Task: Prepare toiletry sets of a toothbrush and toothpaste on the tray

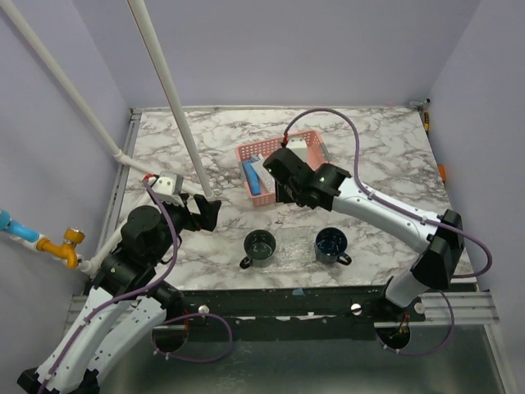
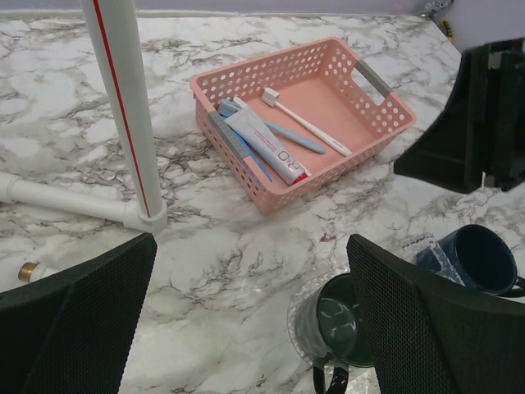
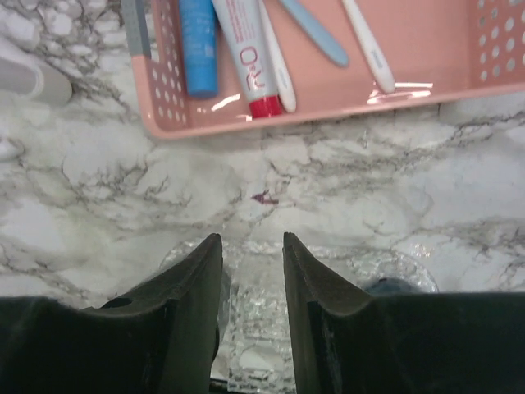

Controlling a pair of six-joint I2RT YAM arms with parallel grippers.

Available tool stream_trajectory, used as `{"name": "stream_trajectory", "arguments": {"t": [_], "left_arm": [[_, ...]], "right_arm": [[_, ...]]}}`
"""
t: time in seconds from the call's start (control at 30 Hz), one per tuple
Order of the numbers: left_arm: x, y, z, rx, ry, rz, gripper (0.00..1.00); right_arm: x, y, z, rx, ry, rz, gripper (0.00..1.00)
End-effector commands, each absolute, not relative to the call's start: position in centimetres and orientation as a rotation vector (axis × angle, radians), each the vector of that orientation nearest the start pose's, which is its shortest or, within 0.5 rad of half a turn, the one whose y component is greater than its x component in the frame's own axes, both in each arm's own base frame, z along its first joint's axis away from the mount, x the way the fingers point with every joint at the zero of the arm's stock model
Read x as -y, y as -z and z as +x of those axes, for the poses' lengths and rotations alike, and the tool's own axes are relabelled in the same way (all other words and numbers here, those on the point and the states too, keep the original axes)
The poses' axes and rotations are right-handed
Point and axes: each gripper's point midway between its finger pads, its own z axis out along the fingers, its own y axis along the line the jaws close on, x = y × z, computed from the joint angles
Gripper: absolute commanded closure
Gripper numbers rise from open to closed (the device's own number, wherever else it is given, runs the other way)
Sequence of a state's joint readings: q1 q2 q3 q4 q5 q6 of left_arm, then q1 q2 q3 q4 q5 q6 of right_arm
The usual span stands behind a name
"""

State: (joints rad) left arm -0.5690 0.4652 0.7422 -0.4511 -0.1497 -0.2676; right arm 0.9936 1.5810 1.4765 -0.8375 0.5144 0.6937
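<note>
The transparent tray (image 1: 295,240) lies near the front edge, with a dark green mug (image 1: 260,246) and a blue mug (image 1: 331,245) on its ends. In the pink basket (image 1: 305,139) lie a white toothpaste tube with a red cap (image 3: 244,53), a blue tube (image 3: 197,45), a blue toothbrush (image 3: 316,33) and a white toothbrush (image 3: 369,51). My right gripper (image 3: 253,246) is open and empty, over the marble between the basket (image 3: 328,97) and the tray (image 3: 410,261). My left gripper (image 2: 246,316) is wide open and empty, left of the green mug (image 2: 332,328).
A white PVC pipe frame (image 1: 172,98) rises from the table's left side and stands close to my left gripper (image 1: 209,212). It also shows in the left wrist view (image 2: 123,107). The right arm (image 1: 385,209) reaches across from the front right.
</note>
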Motion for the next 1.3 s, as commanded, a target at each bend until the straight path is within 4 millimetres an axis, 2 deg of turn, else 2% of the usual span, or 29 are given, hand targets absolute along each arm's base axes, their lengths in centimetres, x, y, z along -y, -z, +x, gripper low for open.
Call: {"name": "stream_trajectory", "arguments": {"t": [0.0, 0.2, 0.3, 0.37, 0.53, 0.73, 0.93, 1.03, 1.27], "left_arm": [[11.9, -27.7, 21.4, -1.751, 0.483, 0.167, 0.01], [11.8, -27.6, 21.5, -1.752, 0.471, 0.169, 0.01], [11.9, -27.6, 21.5, -1.752, 0.471, 0.173, 0.01], [12.0, -27.6, 21.5, -1.750, 0.474, 0.180, 0.01], [12.2, -27.5, 21.4, -1.747, 0.482, 0.198, 0.01], [12.4, -27.4, 21.6, -1.744, 0.483, 0.213, 0.01], [12.8, -27.1, 21.8, -1.760, 0.486, 0.229, 0.01], [12.9, -27.0, 21.8, -1.764, 0.490, 0.236, 0.01], [13.2, -26.9, 21.8, -1.769, 0.498, 0.244, 0.01]], "right_arm": [[-30.9, -20.6, 29.9, -2.325, -0.241, -0.255, 0.61], [-31.4, -20.1, 34.4, -2.331, -0.280, -0.284, 0.59], [-31.7, -19.1, 36.1, -2.356, -0.282, -0.295, 0.59], [-31.9, -18.4, 37.1, -2.367, -0.278, -0.303, 0.56], [-32.2, -15.2, 39.0, -2.422, -0.268, -0.319, 0.46], [-32.8, -12.0, 40.4, -2.471, -0.263, -0.352, 0.43], [-33.2, -8.6, 40.9, -2.537, -0.261, -0.385, 0.41], [-33.3, -7.8, 41.1, -2.546, -0.250, -0.383, 0.36], [-33.6, -6.0, 41.9, -2.568, -0.230, -0.393, 0.35]]}}
